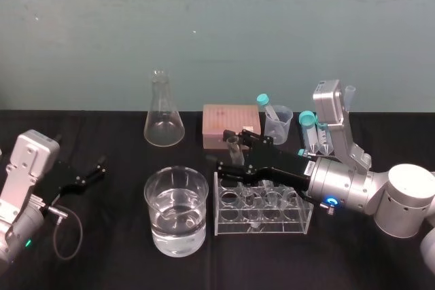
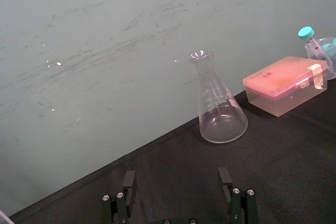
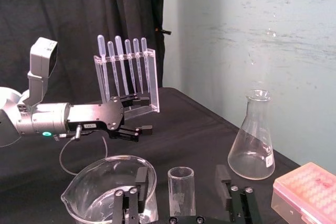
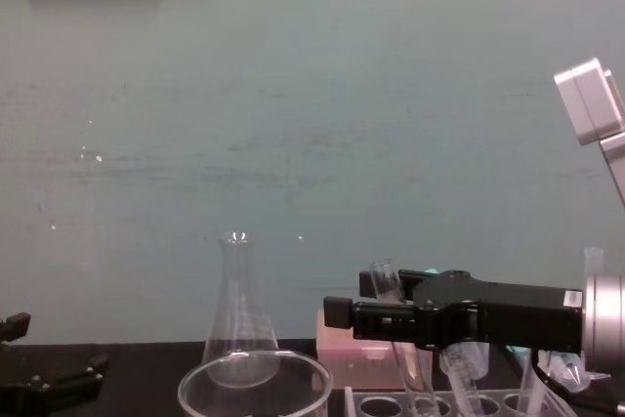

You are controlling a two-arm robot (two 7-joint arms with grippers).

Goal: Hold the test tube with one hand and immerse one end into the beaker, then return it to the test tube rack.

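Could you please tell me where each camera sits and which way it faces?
Head: high, looking down on beaker and test tube rack; left gripper and right gripper show.
Chest: low, looking across toward the wall; right gripper enters from right.
Left wrist: behind open left gripper, facing flask.
Right wrist: behind open right gripper straddling test tube; left gripper beyond.
Shared: every view shows the flask.

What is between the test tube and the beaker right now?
The right claw's near finger. The test tube leans at the left end of the rack, inside the open right claw; the beaker stands just left of the rack.
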